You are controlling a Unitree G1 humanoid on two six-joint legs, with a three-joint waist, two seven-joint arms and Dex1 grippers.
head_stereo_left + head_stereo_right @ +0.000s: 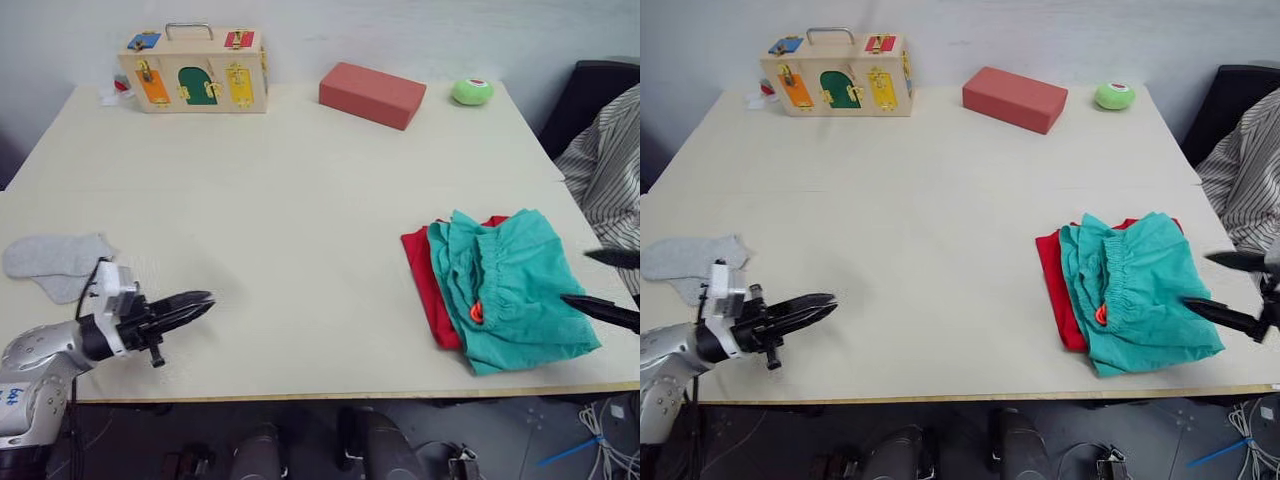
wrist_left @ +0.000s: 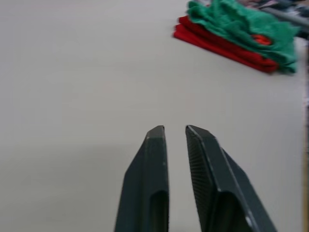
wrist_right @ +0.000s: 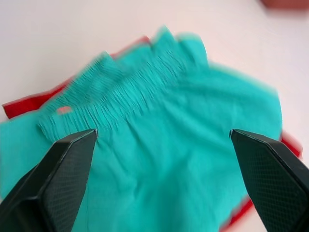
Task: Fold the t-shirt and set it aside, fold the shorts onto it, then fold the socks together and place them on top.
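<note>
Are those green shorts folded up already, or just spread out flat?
Folded. The shorts lie doubled into a compact bundle on top of the red t-shirt, whose edge peeks out beneath; the waistband is bunched across the middle.

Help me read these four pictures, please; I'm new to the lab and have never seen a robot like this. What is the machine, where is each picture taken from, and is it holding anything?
It is a humanoid robot with two arms, each ending in a gripper of two black fingers. The two wide pictures come from a stereo camera on its head, looking down at a pale table. The other two come from cameras on its wrists, looking along the fingers.

The left gripper hovers over bare table, fingers slightly apart, holding nothing. The right gripper is wide open over the folded shorts, which lie on the folded t-shirt. The socks lie unfolded near the left arm.

At the far edge stand a wooden latch box, a red block and a green ball. A person's striped sleeve shows at the right.
</note>
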